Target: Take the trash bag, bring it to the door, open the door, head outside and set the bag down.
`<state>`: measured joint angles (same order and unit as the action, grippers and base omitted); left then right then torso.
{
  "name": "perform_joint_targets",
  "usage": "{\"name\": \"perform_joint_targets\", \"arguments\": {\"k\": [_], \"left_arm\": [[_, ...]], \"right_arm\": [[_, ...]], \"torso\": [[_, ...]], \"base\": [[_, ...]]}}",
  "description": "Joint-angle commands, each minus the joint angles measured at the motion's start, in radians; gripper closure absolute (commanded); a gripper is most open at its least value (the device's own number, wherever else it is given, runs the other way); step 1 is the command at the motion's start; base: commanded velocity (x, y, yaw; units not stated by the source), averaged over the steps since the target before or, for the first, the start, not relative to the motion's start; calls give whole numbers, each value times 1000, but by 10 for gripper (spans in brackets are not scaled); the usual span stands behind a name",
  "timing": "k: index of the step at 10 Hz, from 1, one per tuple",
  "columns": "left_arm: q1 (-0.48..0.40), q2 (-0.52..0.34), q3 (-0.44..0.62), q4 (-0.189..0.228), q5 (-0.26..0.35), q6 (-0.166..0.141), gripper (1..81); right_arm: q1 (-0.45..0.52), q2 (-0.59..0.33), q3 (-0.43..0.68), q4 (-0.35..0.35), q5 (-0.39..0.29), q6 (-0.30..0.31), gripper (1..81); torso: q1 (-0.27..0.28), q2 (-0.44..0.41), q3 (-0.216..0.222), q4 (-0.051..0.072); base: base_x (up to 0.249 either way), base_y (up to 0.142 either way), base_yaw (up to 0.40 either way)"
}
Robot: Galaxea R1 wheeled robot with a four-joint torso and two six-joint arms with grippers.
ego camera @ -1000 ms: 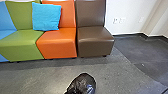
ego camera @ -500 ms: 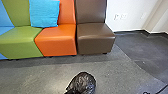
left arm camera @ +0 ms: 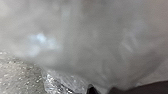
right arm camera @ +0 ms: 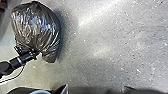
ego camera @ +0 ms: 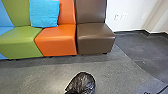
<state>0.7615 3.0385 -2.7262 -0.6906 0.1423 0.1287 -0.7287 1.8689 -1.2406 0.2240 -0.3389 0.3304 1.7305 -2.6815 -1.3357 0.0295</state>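
- Gripping the black trash bag (ego camera: pixel 82 81) by its bunched neck, closing the left fingers (ego camera: pixel 72 92) on the plastic, half hiding in its folds.
- Running off the head view's near edge, blurring close to the left wrist camera.
- Crossing grey floor (ego camera: pixel 117 72) to brown (ego camera: pixel 95 37), orange (ego camera: pixel 56 40) and green seats (ego camera: pixel 20 40), cutting off the blue one (ego camera: pixel 3 15).
- Leaning a turquoise cushion (ego camera: pixel 44 13) there.

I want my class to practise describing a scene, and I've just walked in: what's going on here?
A robot's left gripper has a dark trash bag by its gathered neck. They are indoors, in front of a row of colored seats, among them an orange seat with a blue cushion and a brown seat. The bag has not been put down outside yet. Whether it hangs clear of the floor, I cannot tell.
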Motion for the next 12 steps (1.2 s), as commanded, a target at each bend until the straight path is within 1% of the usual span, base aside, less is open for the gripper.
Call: {"name": "perform_joint_targets", "arguments": {"k": [1,3,4,6,7,9,10,11,12], "left_arm": [[-66,-4,-7,3,66,2,811],[-60,-10,-7,-3,66,0,811],[-52,-15,-7,-4,66,-6,811],[-43,-18,-7,3,65,-4,811],[-41,-22,-4,5,69,2,811],[-41,-29,6,10,80,11,811],[-40,-41,22,10,97,38,811],[-40,-62,51,8,106,46,811],[-40,-90,93,8,106,46,811]], "right_arm": [[73,-57,31,23,-55,1,10],[71,-57,32,21,-55,1,10],[71,-55,32,21,-55,1,10],[68,-49,29,21,-55,-1,10],[68,-51,27,21,-55,-1,10],[61,-49,27,18,-54,-1,10],[50,-46,26,17,-54,-1,10],[34,-38,17,17,-49,-1,10],[28,-26,-2,20,-49,1,10]], "torso": [[0,0,0,0],[0,0,0,0],[0,0,0,0],[0,0,0,0],[-64,100,0,0],[-76,119,0,0],[-93,146,0,0],[-117,186,0,0],[-138,220,0,0]], "base": [[0,0,0],[0,0,0],[0,0,0],[0,0,0],[0,0,0],[0,0,0],[0,0,0],[0,0,0],[0,0,0]]}}
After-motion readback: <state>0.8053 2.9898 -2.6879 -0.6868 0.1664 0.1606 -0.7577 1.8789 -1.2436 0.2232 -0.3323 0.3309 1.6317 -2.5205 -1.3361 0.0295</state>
